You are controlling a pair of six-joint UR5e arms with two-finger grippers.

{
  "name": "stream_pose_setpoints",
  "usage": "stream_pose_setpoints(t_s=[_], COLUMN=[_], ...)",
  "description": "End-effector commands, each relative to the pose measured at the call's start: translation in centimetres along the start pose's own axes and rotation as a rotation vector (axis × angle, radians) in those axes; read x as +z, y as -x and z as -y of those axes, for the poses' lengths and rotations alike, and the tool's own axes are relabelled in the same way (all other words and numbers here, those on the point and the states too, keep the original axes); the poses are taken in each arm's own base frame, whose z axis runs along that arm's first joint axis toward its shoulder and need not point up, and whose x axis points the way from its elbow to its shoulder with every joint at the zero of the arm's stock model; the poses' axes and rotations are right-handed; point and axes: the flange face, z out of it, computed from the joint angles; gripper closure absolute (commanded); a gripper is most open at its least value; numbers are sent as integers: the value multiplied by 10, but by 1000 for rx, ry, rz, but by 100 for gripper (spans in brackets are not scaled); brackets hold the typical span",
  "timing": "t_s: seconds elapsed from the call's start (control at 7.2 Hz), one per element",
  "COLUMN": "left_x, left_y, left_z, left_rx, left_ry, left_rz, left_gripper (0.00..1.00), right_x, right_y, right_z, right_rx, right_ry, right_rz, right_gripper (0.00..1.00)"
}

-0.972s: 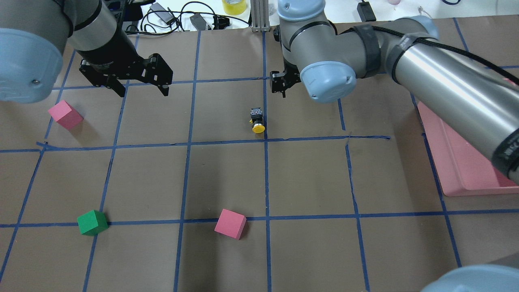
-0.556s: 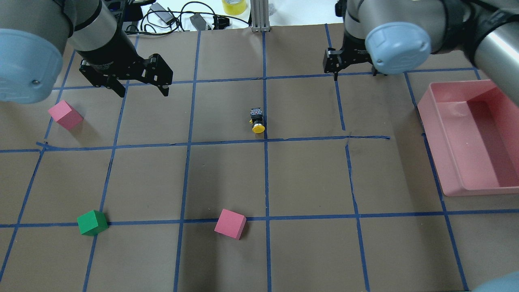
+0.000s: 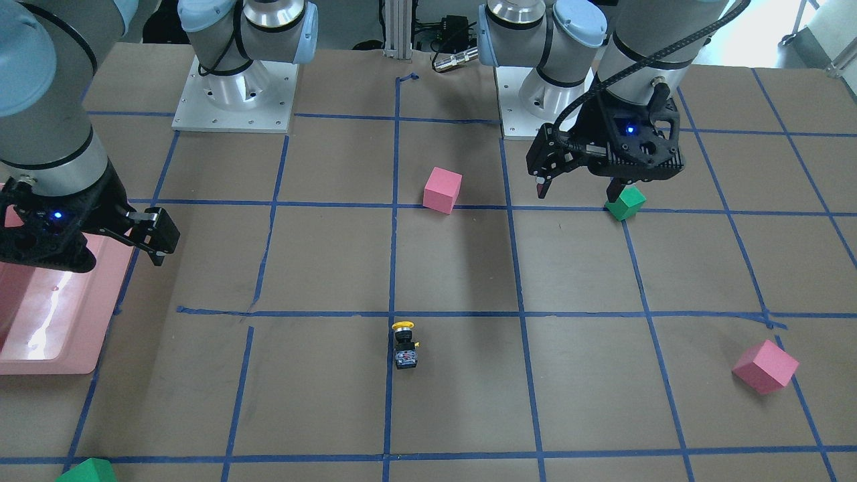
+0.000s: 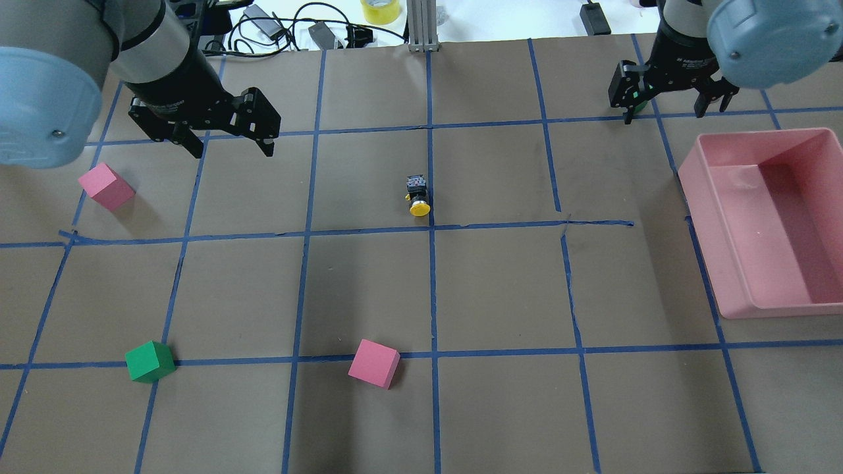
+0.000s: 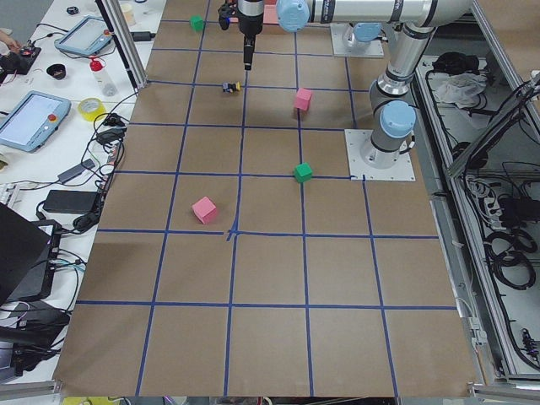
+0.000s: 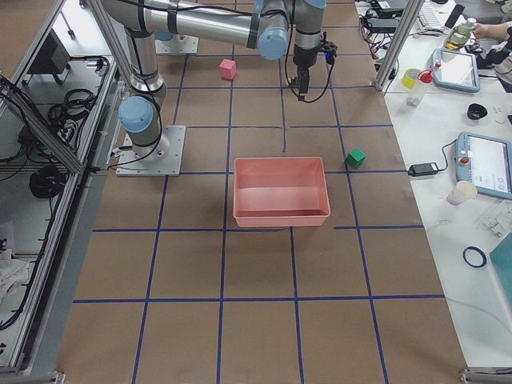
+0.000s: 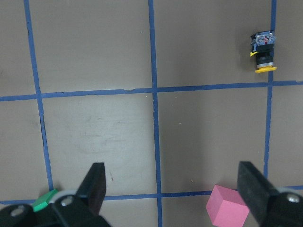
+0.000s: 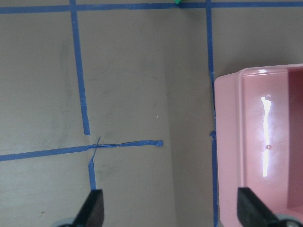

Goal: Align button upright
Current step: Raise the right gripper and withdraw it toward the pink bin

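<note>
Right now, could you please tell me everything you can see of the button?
The button is small, with a round yellow cap, a black body and a greyish contact block. It lies on its side on the brown paper, cap toward the robot, beside a blue tape line. Only the paper touches it.
</note>
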Motion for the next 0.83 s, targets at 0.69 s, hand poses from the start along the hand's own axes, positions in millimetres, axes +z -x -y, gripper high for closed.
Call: stream_pose_setpoints(t_s=[0.69], left_x=[0], left_y=[0], left_z=[0], left_rx=[0], left_ry=[-1], left_rz=[-1], left_gripper=[0], right_x=[-18], right_y=[12], right_z=[-6], right_rx=[-124], right_ry=[-51], right_rz=[181], right_gripper=[0])
